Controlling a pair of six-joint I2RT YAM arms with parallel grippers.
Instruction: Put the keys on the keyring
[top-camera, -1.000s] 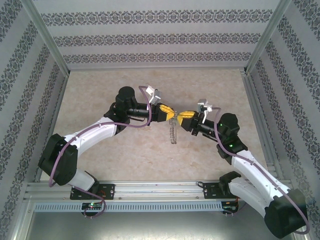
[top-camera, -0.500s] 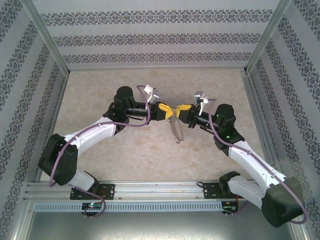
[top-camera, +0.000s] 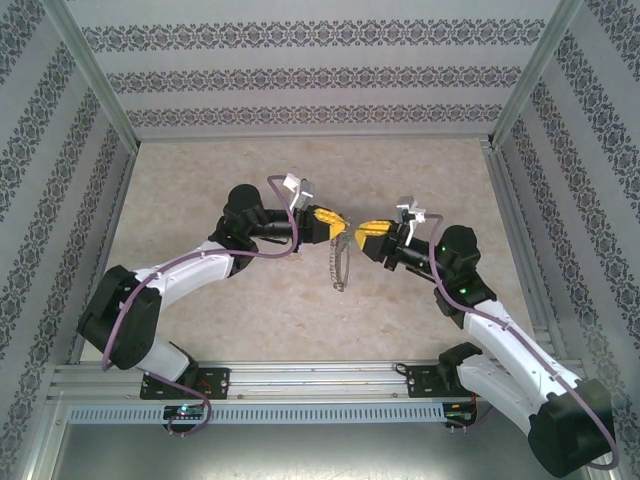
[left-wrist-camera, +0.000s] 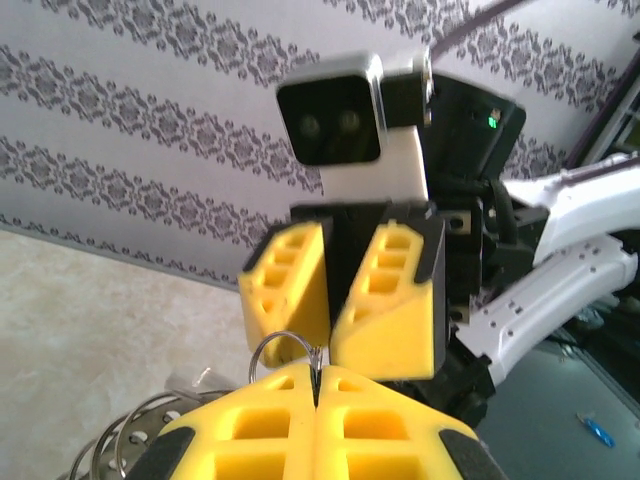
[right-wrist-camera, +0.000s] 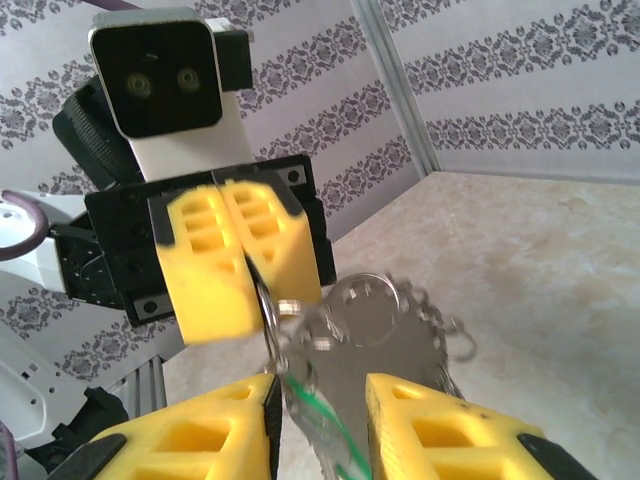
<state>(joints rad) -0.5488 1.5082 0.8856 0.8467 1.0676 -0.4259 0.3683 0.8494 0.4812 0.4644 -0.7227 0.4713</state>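
Note:
My left gripper (top-camera: 338, 228) is shut on the thin wire of the keyring (top-camera: 340, 265), which hangs below it above the table's middle. In the left wrist view the yellow fingers (left-wrist-camera: 250, 410) pinch a small wire loop of the keyring (left-wrist-camera: 282, 343). My right gripper (top-camera: 360, 232) faces it tip to tip. Its jaws stand apart in the right wrist view (right-wrist-camera: 320, 395). The blurred metal bunch of the keyring (right-wrist-camera: 375, 310) and a green streak, the key (right-wrist-camera: 325, 420), hang between them. The ring wire touches its left finger (right-wrist-camera: 205, 435).
Patterned walls and aluminium posts (top-camera: 95, 75) close in the beige table (top-camera: 200, 180) on three sides. A metal rail (top-camera: 300, 375) with the arm bases runs along the near edge. The two grippers meet almost touching at mid-table.
Both grippers kept about the same height as half a second ago, and the right one drew back a little. The keyring swung from tilting right to hanging nearly straight. The right jaws widened a bit.

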